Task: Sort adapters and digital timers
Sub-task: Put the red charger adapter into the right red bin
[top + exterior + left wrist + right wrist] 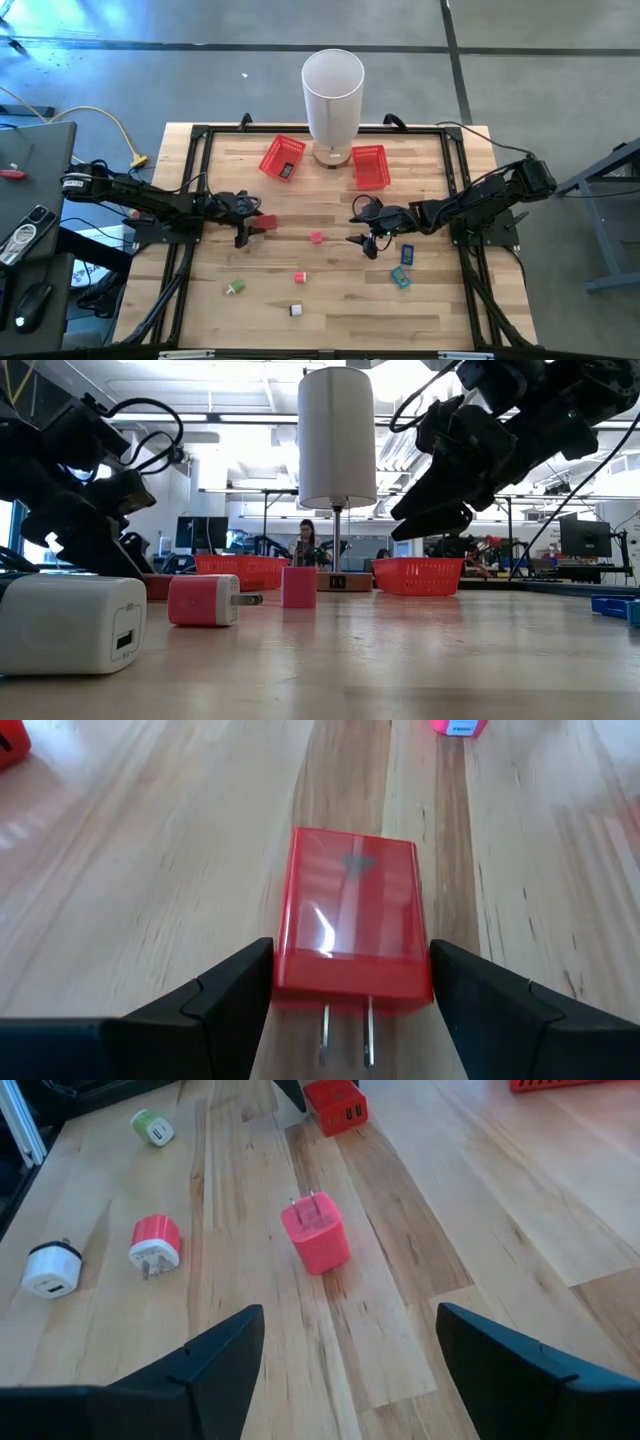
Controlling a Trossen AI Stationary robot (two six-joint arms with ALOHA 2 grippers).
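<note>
Workshop benches and a distant person are showing beyond the wooden surface (330,300), where two red baskets (283,157) are flanking a white lamp (333,95). Left pincer (350,1000) is bracketing a red adapter (352,925), open, seemingly not yet gripping; closing off-centre could twist it free. Right pincer (345,1350) is hovering open near a pink adapter (318,1232).

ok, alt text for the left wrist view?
A red plug adapter lies flat on the wooden table between the left gripper's two dark open fingers, its two metal prongs pointing toward the camera. A pink adapter shows farther off at the picture's edge.
</note>
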